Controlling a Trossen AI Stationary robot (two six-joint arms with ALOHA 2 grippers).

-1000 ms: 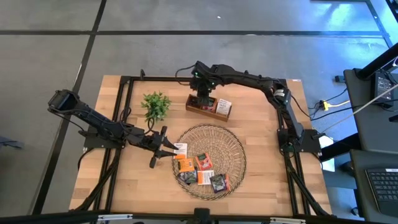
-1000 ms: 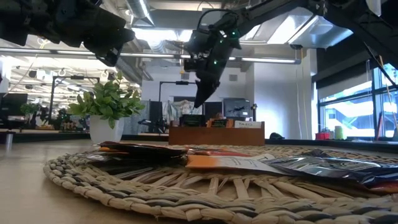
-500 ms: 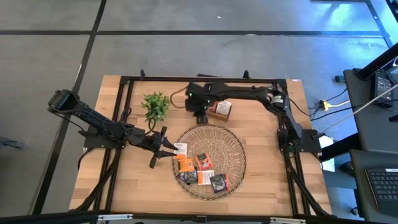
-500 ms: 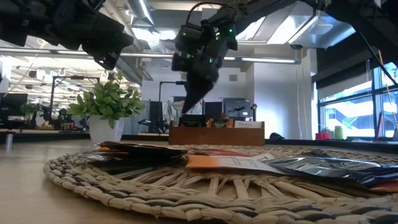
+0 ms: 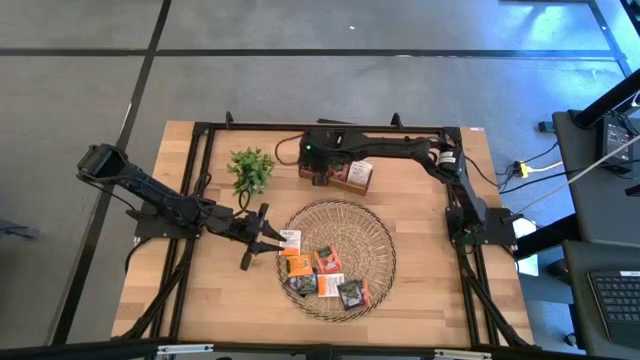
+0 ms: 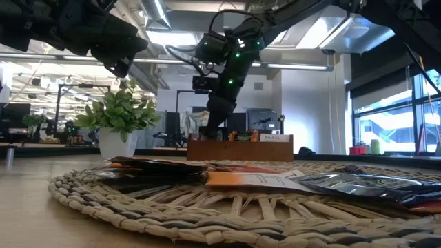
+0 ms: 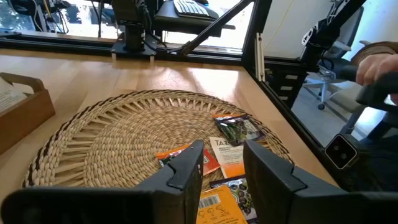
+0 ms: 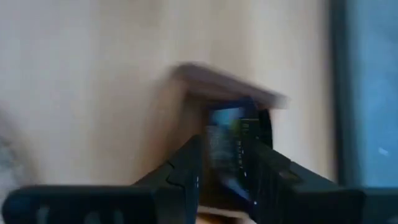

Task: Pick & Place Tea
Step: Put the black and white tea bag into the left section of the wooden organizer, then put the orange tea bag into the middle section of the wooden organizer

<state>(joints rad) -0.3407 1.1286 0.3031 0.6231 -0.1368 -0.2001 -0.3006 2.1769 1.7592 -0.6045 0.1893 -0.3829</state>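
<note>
Several small tea sachets [image 5: 320, 270] in orange, dark and white wrappers lie flat on the round woven tray [image 5: 375, 225], toward its near side. My left gripper [image 5: 272, 238] hovers open at the tray's left rim, beside a white and orange sachet [image 5: 290, 239] and touching nothing. My right gripper [image 5: 318, 172] points down over the left end of the brown wooden box [image 5: 352, 178]. In the blurred right wrist view a dark sachet [image 8: 231, 146] shows between its parted fingers. More sachets stand in the box [image 6: 241, 148]. My right gripper [image 6: 207, 129] comes from above at the left compartment of the box. A dark sachet [image 8: 231, 146] stands in the gap between its fingers. The blur hides whether either finger touches the sachet or the box.
A small green plant [image 5: 250, 168] in a white pot stands left of the box, close to my right gripper. Black frame rails run along the table's far, left and right edges. Bare wood lies near the tray's left and right. A person's hand [image 7: 379, 65] shows beyond the table.
My right gripper has moved down over the box's left end, and its wrist has turned on the way. My left gripper and the sachets on the tray have kept still.
</note>
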